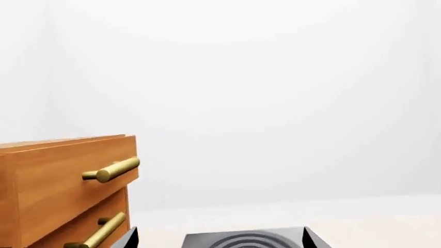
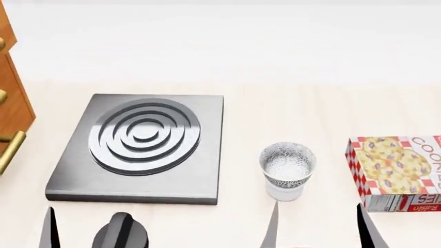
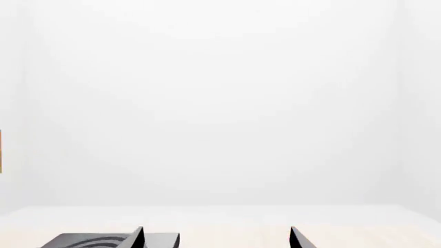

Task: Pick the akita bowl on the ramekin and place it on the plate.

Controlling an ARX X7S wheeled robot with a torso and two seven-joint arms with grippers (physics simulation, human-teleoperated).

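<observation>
The akita bowl (image 2: 287, 164), patterned black-grey on white with a pale inside, sits upright on the white ramekin (image 2: 284, 192) in the head view, right of the centre of the table. My right gripper (image 2: 317, 230) is open at the bottom edge, just short of the bowl, with nothing between its fingers. My left gripper (image 2: 82, 232) is open too, low at the left, in front of the grey burner. The wrist views show the left gripper (image 1: 220, 240) and the right gripper (image 3: 217, 238) with their jaws wide apart and empty. The plate is out of view.
A grey square burner plate (image 2: 72, 181) with raised rings lies left of the bowl. A cookie box (image 2: 396, 173) lies at the right edge. A wooden drawer cabinet (image 2: 10, 111) with brass handles (image 1: 113, 169) stands at the far left.
</observation>
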